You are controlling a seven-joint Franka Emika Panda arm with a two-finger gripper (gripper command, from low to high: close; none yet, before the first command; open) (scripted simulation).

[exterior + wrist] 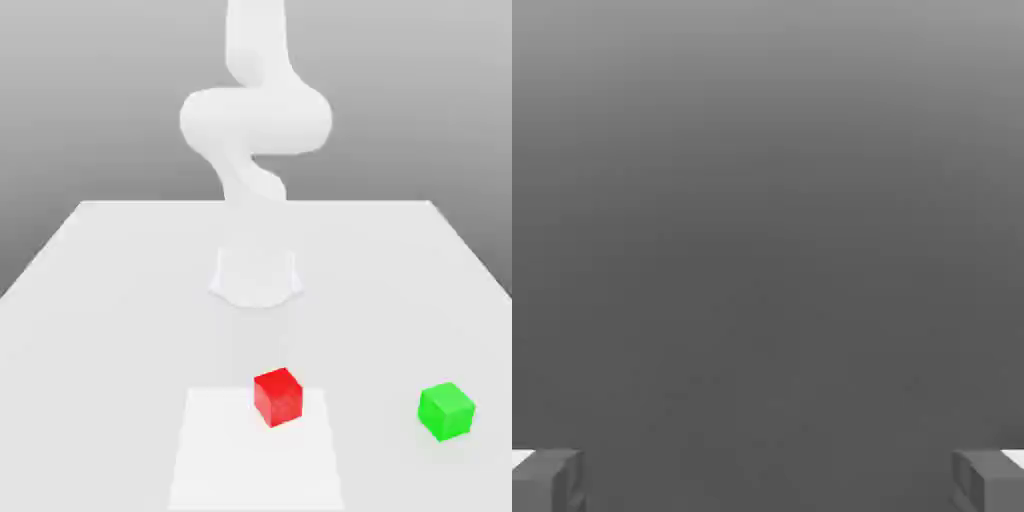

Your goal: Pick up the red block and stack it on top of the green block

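1. The blocks stand in the open on the white table (120, 330). A paler square panel (255, 465) marks its near part; whether it is a sheet, a thin mat or a patch of light cannot be told.
2. The arm (256, 120) is cut off at the top of the exterior view. Its lower stretch is washed out against the table, and the pale base-like shape (256, 280) has faint outlines. The table's near edge and near corners are out of frame.
3. In the hand view a plain grey expanse (768, 220) shades from lighter to darker; what it belongs to cannot be told.
4. The red block (278, 398) is a plain, bright cube, turned so that a corner points toward the camera, its faces in slightly different reds. It overlaps the panel's far edge in the exterior view, near the panel's far corner on the exterior view's right.
5. The green block (446, 411), also a turned cube, with a lighter top, sits well apart from the red one, toward the table's edge on the exterior view's right.
6. The gripper (768, 482) is wide open, its two fingers (550, 482) far apart, with nothing held between them.
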